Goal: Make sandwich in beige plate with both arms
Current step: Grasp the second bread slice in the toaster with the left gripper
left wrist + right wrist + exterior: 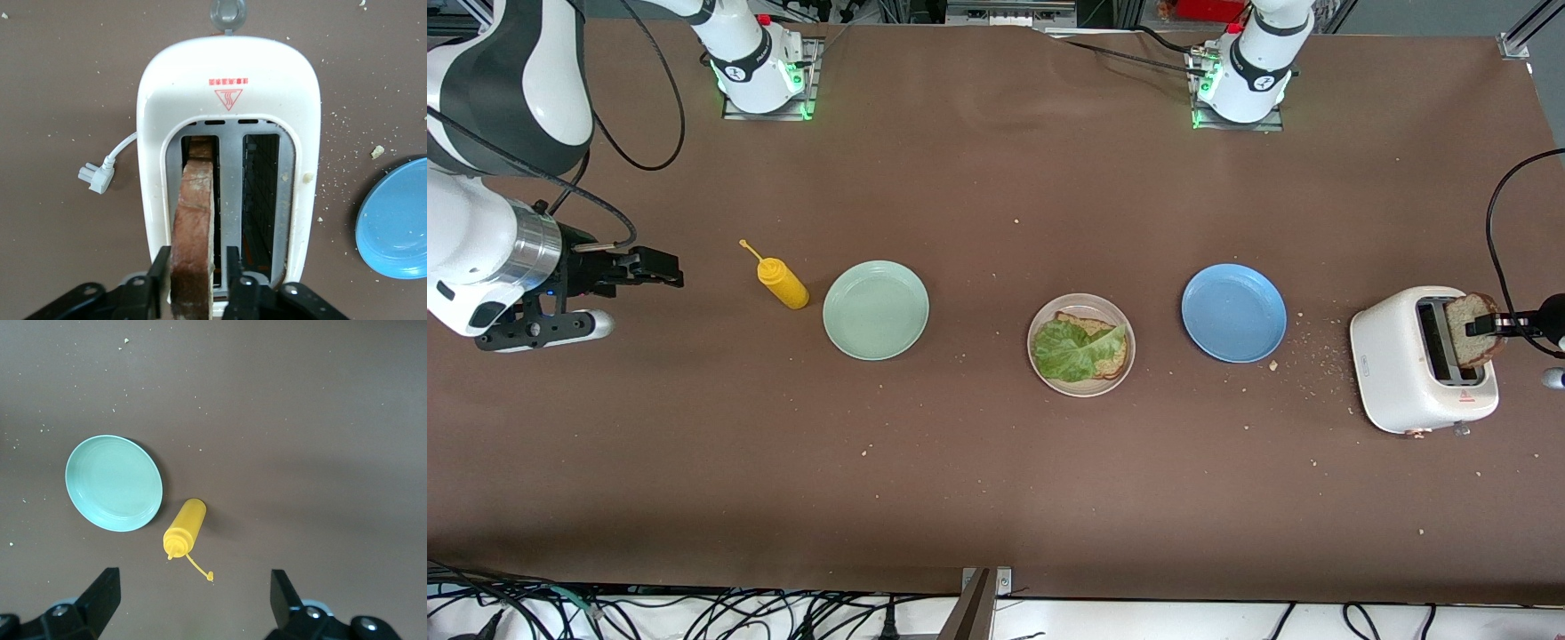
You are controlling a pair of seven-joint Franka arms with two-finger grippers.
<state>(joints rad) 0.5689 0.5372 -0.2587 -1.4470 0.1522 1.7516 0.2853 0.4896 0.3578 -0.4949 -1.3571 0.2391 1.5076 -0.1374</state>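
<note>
A: Plates, counted?
B: Three round, shallow, rimmed. The mint-green plate [876, 310] left of centre in the front view, the beige plate [1081, 345] at centre, the blue plate [1234, 313] right of centre.

A: Bread?
B: Two brown slices. One lies flat in the beige plate under a single ruffled lettuce leaf [1072, 349]. The second slice [193, 230] stands upright in one slot of the white toaster [1421, 359] at the right edge, between the closing left gripper [193, 275] fingers.

A: The right gripper [193, 593]?
B: At the left edge, fingers spread wide, holding nothing, hanging over bare brown cloth beside the yellow squeeze bottle [782, 281].

A: Obstructions?
B: Crumbs [1316, 356] scattered between toaster and blue plate; the toaster's second slot empty.
</note>
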